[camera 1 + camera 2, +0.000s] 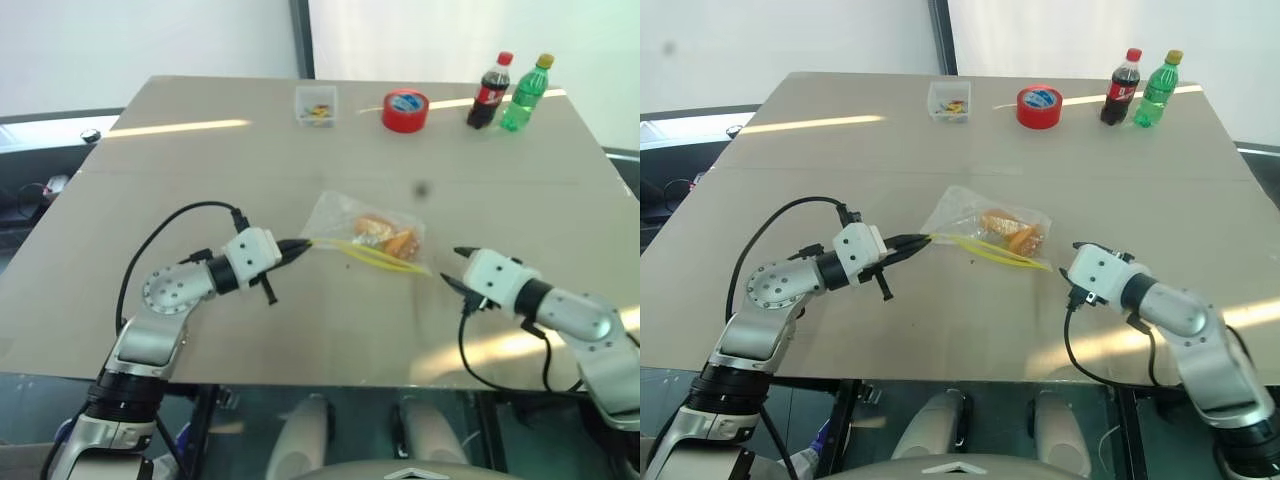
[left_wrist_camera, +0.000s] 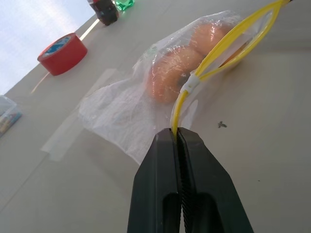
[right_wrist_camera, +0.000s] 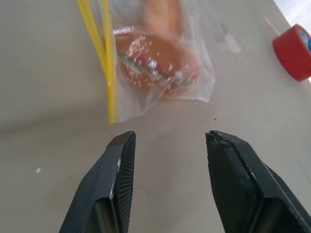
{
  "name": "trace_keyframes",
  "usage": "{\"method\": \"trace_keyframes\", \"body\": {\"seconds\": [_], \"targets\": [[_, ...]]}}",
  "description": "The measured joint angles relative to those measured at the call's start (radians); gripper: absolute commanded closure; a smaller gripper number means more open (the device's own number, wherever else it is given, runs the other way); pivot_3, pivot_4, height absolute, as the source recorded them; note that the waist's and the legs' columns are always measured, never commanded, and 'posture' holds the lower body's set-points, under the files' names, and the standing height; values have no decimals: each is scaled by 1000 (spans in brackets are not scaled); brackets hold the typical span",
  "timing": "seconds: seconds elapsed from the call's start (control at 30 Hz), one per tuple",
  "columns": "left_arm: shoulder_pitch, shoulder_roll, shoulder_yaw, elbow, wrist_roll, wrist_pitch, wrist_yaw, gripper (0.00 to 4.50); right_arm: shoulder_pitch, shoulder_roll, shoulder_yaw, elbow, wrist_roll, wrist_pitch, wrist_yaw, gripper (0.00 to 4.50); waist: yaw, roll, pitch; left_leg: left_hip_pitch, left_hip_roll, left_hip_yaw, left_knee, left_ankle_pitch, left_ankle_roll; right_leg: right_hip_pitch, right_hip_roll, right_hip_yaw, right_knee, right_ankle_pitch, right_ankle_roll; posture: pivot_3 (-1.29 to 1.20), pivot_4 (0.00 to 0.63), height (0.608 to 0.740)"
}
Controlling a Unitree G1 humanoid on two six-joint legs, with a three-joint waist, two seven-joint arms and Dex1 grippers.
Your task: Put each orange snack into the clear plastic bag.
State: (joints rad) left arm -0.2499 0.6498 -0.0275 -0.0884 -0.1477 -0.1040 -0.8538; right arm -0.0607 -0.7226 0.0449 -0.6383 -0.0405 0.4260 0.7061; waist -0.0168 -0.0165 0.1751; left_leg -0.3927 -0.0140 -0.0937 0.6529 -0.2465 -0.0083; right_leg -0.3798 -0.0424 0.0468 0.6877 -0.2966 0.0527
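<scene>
Inside the clear plastic bag (image 1: 368, 238), both orange snacks (image 2: 171, 77) are contained; its yellow strip (image 2: 181, 104) is pinched by the left gripper (image 2: 178, 138), while the right gripper (image 3: 167, 141) is held open, empty.

Tabletop scene: the clear plastic bag (image 1: 365, 240) holding both orange snacks (image 1: 388, 236) lies mid-table, its yellow seal strip (image 1: 375, 258) gripped at one end by the left gripper (image 1: 297, 245), the right gripper (image 1: 452, 268) just beside the other end; red tape roll (image 1: 405, 109) beyond.
</scene>
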Motion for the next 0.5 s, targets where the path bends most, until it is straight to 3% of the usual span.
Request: {"method": "trace_keyframes", "body": {"seconds": [0.13,0.27,0.33,0.5], "targets": [[-43,-11,0,-11,6,-10,12,4500,-200,36,51,-92,56,69,26,2430,-14,0,0,0,0,-1,0,0,0,1,0,-1,0,0,0,0,150,740],[-82,-34,-33,-22,8,20,11,4500,-413,165,233,-30,43,85,26,2430,-20,0,0,-1,-1,-3,0,0,0,1,0,-3,-1,0,0,0,150,740],[-93,-40,-44,-21,10,34,12,4500,-432,186,302,28,35,82,33,2430,-14,0,0,-4,-2,-6,0,0,0,1,-1,-6,-4,0,0,0,150,740],[-122,-51,-58,-20,20,51,15,4500,-529,254,331,142,32,81,29,2430,-18,0,0,-5,-3,-6,0,0,0,0,-2,-6,-6,0,0,0,150,740]]}}
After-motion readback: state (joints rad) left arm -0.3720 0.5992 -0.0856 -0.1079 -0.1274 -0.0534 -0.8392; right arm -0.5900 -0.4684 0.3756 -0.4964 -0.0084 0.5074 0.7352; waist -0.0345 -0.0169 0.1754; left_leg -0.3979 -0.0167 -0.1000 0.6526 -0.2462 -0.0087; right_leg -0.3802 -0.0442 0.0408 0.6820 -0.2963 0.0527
